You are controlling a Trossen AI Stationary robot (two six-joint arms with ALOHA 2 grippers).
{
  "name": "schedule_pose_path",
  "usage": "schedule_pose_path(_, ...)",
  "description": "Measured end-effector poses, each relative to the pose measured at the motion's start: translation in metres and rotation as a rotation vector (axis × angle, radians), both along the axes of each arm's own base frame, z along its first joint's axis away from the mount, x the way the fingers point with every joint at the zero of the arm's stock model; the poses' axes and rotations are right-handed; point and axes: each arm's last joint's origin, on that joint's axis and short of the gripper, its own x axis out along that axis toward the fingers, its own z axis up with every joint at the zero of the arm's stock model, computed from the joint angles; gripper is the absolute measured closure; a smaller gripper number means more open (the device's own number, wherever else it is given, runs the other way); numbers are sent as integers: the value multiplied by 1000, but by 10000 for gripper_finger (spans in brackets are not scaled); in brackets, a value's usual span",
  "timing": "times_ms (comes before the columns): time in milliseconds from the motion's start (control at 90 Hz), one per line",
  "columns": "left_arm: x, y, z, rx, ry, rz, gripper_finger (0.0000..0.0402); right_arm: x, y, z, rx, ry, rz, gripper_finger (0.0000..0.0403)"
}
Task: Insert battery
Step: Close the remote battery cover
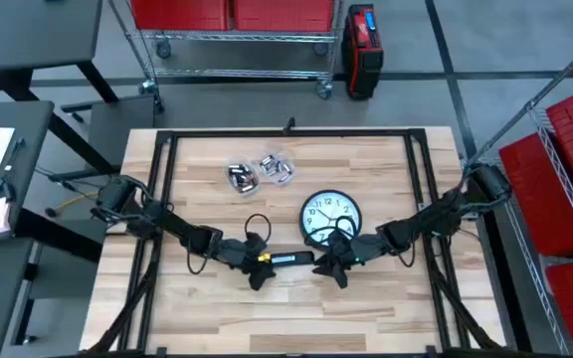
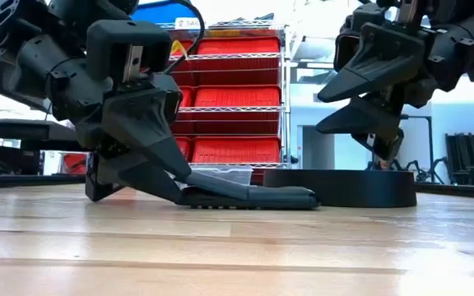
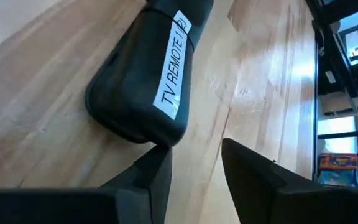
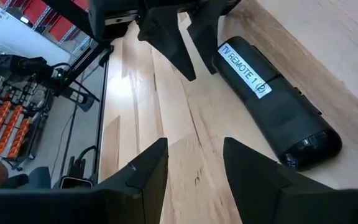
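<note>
A black TV remote lies flat on the wooden table, its white label facing up. My left gripper is open and low at the remote's left end, with the remote beside its fingers, not between them. My right gripper is open and hangs above the table near the remote's right end, holding nothing. Batteries lie in two clear plastic containers at the far middle of the table. My left gripper has one fingertip right at the remote's left end, slanting down toward the table's right. I cannot tell whether it touches the remote. The remote lies flat on the table.
A round black wall clock lies face up just beyond the remote and my right gripper. A black frame runs round the table's edges. Bare wood lies toward the near edge.
</note>
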Motion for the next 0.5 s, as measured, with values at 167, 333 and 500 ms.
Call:
schedule_pose_path(167,-1,2,-2,15,32,-5,281,-1,0,-1,-13,11,5,259)
schedule_pose_path(333,-3,2,-3,41,42,-42,281,-1,0,-2,-54,9,27,259)
schedule_pose_path(500,-3,2,0,25,39,-83,281,0,-1,-2,-215,-30,102,259)
